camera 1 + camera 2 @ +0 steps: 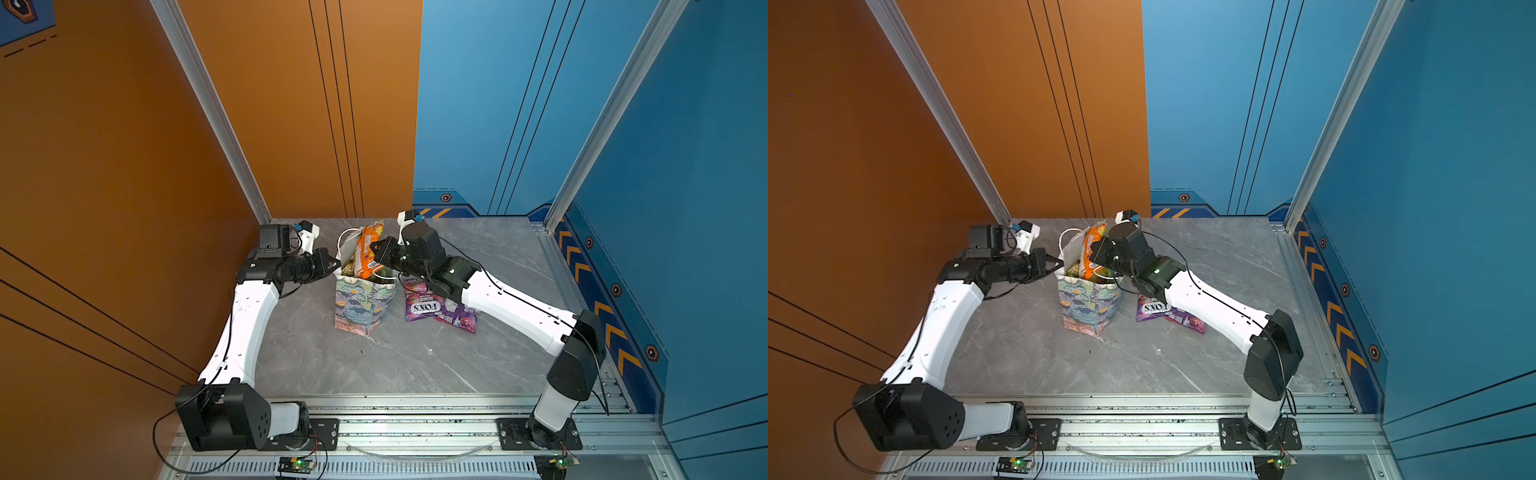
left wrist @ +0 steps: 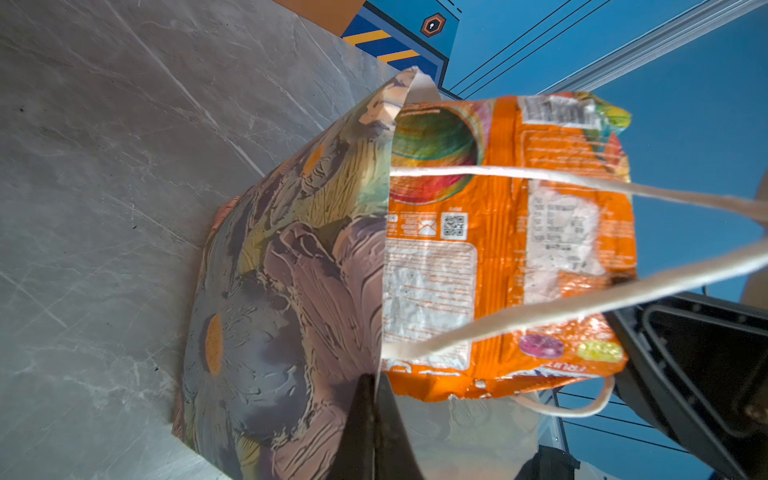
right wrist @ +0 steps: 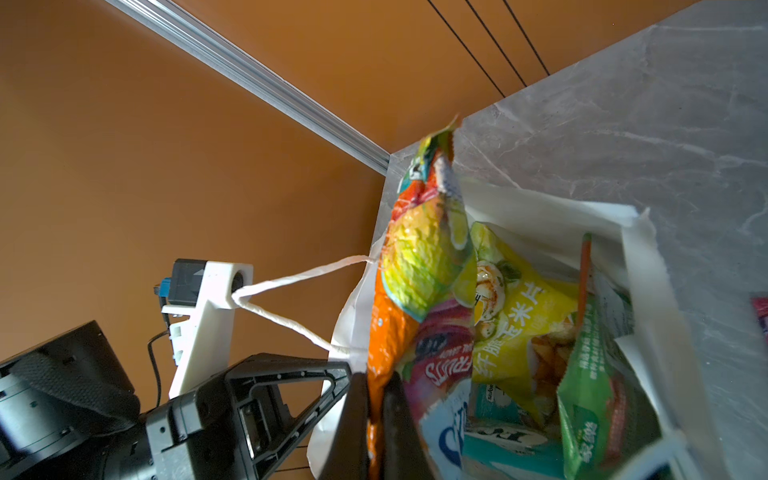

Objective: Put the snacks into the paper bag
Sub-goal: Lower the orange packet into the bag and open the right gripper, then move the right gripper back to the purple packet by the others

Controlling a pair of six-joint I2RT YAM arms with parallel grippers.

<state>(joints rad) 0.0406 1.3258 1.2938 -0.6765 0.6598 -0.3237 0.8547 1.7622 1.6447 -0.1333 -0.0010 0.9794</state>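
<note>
My right gripper [image 3: 376, 388]: jaws clamped on one edge of the orange packet [image 3: 384, 332]. The packet stands upright, lower part inside the paper bag [image 1: 361, 305], upper part sticking out above the rim.

My left gripper [image 2: 374, 388]: jaws pinched together on the bag's rim, on the side nearest my left arm.

The bag is upright on the grey table [image 1: 415, 365] with its mouth open. Inside, beside the orange one: yellow packet [image 3: 523, 299], green packet [image 3: 590, 399], teal packet [image 3: 507, 453].

One white cord handle [image 3: 291, 282] stretches out to the camera mount [image 3: 208, 299] on my left wrist (touching or just in front, can't tell).

Outside, in a top view: purple FOX'S packet [image 1: 424, 307] flat on the table just right of the bag, second purple packet [image 1: 461, 318] overlapping it. Both are partly under my right forearm.
</note>
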